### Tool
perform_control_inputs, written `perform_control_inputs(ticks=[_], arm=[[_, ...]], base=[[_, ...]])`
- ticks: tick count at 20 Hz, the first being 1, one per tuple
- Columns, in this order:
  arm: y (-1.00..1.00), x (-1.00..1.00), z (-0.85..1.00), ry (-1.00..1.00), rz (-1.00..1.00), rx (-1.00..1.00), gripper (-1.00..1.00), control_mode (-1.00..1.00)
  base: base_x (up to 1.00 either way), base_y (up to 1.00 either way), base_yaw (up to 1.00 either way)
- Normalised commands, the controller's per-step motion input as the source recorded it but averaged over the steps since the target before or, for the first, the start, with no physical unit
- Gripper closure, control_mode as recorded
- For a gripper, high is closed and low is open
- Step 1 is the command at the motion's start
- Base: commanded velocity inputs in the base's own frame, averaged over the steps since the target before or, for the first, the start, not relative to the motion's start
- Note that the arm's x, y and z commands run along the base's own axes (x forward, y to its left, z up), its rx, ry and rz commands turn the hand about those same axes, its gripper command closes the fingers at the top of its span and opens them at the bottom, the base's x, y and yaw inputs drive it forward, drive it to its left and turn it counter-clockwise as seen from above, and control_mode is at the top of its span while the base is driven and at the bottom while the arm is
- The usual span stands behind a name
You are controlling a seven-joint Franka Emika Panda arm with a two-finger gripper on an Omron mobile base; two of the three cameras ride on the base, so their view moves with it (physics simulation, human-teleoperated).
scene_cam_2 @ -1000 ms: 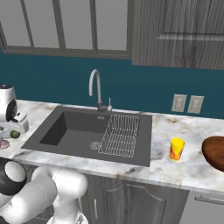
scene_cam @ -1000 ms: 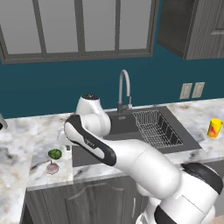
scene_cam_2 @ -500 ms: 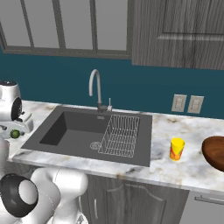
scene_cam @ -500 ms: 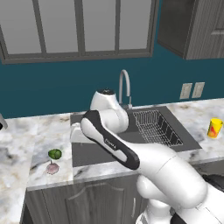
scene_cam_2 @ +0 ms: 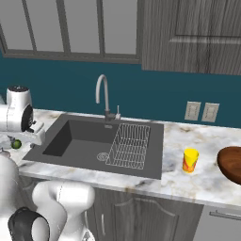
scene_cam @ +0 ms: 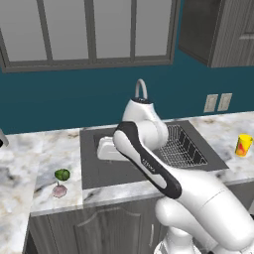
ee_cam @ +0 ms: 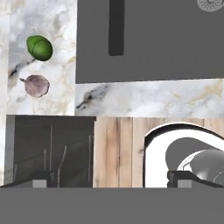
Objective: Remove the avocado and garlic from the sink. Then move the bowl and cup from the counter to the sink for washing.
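Observation:
The avocado (scene_cam: 62,174) and the garlic (scene_cam: 59,191) lie side by side on the marble counter left of the sink (scene_cam: 99,171). In the hand view the avocado (ee_cam: 40,47) and garlic (ee_cam: 36,85) sit at upper left, beside the dark sink (ee_cam: 148,43). My gripper (ee_cam: 111,179) is open with nothing between its fingertips (ee_cam: 39,177). The hand (scene_cam: 105,149) hovers over the sink's left part. A yellow cup (scene_cam_2: 190,160) stands on the counter right of the sink (scene_cam_2: 70,136), with the brown bowl (scene_cam_2: 232,162) farther right at the frame edge.
A wire rack (scene_cam_2: 129,146) fills the sink's right side, and a curved steel faucet (scene_cam_2: 102,92) rises behind the basin. Wall outlets (scene_cam_2: 201,112) sit above the right counter. Upper cabinets hang overhead. My own arm (scene_cam: 149,163) crosses the sink's front edge.
The arm has swung right, from above the left counter to over the sink. The avocado and garlic stay on the counter. The gripper stays open.

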Motion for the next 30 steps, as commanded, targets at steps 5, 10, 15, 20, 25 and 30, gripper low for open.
perform_control_inputs(ticks=[5, 10, 15, 20, 25, 30], arm=[[-0.52, -0.08, 0.12, 0.00, 0.00, -0.01, -1.00, -1.00], [-0.51, -0.07, 0.13, 0.00, 0.00, -0.01, -1.00, -1.00], [-0.53, -0.07, 0.14, 0.00, 0.00, -0.02, -1.00, -1.00], [-0.55, -0.09, 0.14, 0.00, 0.00, 0.00, -1.00, -1.00], [-0.55, -0.09, 0.14, 0.00, 0.00, 0.00, -1.00, -1.00], [-0.55, -0.08, 0.11, 0.00, 0.00, 0.00, -1.00, -1.00]], base=[[0.00, 0.00, 0.00], [0.00, 0.00, 0.00], [0.00, 0.00, 0.00], [0.00, 0.00, 0.00], [0.00, 0.00, 0.00], [0.00, 0.00, 0.00]])
